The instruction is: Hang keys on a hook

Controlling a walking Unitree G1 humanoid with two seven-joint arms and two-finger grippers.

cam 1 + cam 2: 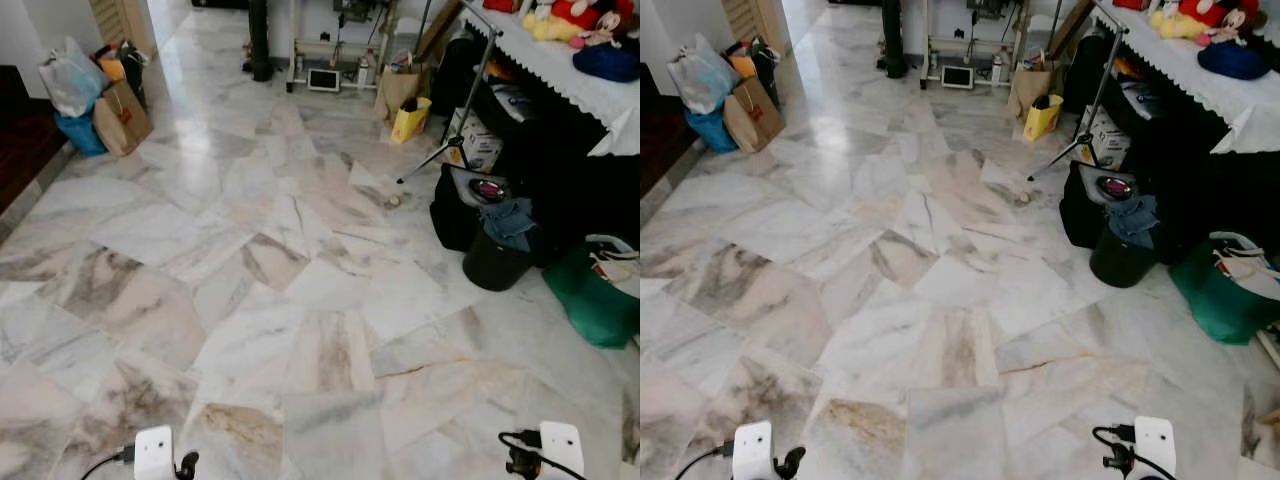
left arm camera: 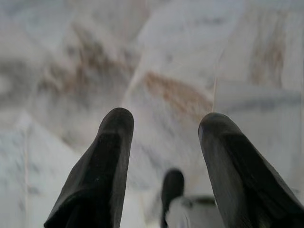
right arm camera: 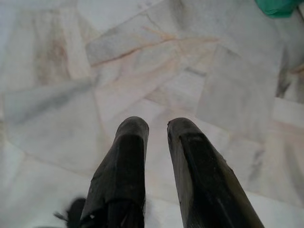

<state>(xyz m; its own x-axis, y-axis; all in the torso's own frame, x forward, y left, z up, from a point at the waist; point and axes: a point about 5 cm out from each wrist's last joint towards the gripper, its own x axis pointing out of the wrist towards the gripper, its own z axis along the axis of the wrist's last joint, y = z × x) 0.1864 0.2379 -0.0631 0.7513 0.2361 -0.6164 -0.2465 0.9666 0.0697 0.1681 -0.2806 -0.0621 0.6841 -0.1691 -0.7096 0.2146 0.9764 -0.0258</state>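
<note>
A small dark object (image 1: 393, 201) lies on the marble floor near a tripod foot, too small to identify as keys. My left gripper (image 2: 164, 121) hangs over bare marble, open, with a wide gap between its black fingers and nothing in it. On the other side, my right gripper (image 3: 156, 124) also points down at the floor, its two fingers almost together and holding nothing. Both white wrist units (image 1: 154, 452) (image 1: 560, 445) peek in at the bottom edge of the head views.
Open marble floor (image 1: 250, 270) stretches ahead. On the right are black bags and a bucket (image 1: 495, 262), a green bag (image 1: 595, 300), a tripod stand (image 1: 455, 120) and a white-clothed table with soft toys (image 1: 570, 60). Paper and plastic bags (image 1: 100, 100) stand far left.
</note>
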